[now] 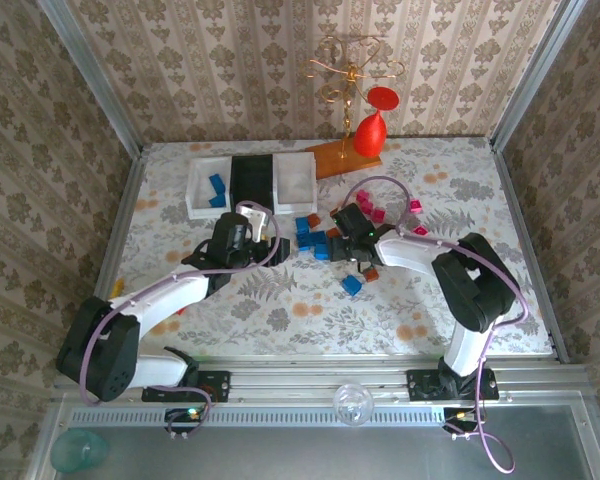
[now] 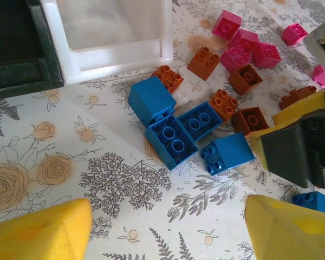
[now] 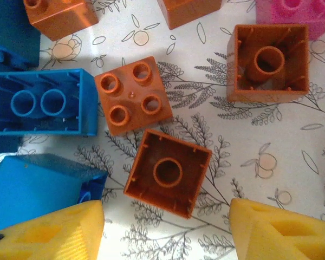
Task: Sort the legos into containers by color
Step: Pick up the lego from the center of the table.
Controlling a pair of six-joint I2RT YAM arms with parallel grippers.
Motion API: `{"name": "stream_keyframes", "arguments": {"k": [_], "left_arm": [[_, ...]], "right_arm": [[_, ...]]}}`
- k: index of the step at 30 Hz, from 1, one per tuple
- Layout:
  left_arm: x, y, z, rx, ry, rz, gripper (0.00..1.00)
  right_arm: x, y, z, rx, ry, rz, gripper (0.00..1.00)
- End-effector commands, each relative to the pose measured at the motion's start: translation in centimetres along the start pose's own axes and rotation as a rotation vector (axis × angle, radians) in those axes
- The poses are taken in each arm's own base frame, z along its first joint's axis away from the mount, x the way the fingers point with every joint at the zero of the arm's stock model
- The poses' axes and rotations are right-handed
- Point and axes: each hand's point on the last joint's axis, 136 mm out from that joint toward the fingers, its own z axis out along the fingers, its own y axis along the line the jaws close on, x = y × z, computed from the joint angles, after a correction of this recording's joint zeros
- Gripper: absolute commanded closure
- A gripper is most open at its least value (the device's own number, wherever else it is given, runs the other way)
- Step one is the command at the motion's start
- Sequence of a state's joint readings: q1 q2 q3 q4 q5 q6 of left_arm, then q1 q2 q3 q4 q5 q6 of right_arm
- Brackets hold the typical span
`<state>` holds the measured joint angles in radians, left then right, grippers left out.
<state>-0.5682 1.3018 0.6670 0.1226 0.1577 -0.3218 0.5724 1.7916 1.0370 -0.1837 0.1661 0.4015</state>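
Left arm: reaches from the near-left base toward the table centre, wrist tipped down; left gripper hangs just in front of the black bin.
Left fingers: yellow wedge pads spread wide, nothing between them.
Right arm: elbow folded at the right, forearm runs left; right gripper sits low over the bricks.
Right fingers: yellow ridged fingertips spread either side of an upside-down brown brick — not touching it.
Bricks: glossy hard plastic, round studs on top, hollow below with tubes; blue bricks lie loose mid-table between the grippers, brown ones around the right gripper, pink ones behind and to the right of it; some blue in the left white bin.
Bins: three open rectangular tubs in a row at the far side — white, black, right white bin.
Table: floral print surface.
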Motion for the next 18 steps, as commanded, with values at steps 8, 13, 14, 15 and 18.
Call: {"name": "stream_keyframes", "arguments": {"k": [8,13,14,15,18], "left_arm": [[-0.1,0.3,-0.6,-0.024,-0.019,0.018,0.24],[-0.1,0.4,-0.6,-0.031,-0.018,0.021,0.24],[-0.1,0.4,-0.6,-0.030,-0.017,0.022,0.24],[-0.1,0.4,-0.6,-0.029,-0.018,0.021,0.24],[-0.1,0.4,-0.7,-0.030,-0.016,0.020,0.24]], "right_arm": [[-1.3,-0.4,2.4,0.053,-0.027,0.049,0.41],[-1.5,-0.9,3.0,0.057,-0.043,0.079,0.47],[-1.5,-1.1,3.1,0.059,-0.047,0.086,0.49],[-1.5,-1.3,3.1,0.058,-0.051,0.090,0.50],[-1.6,-1.4,2.8,0.054,-0.066,0.095,0.56]]}}
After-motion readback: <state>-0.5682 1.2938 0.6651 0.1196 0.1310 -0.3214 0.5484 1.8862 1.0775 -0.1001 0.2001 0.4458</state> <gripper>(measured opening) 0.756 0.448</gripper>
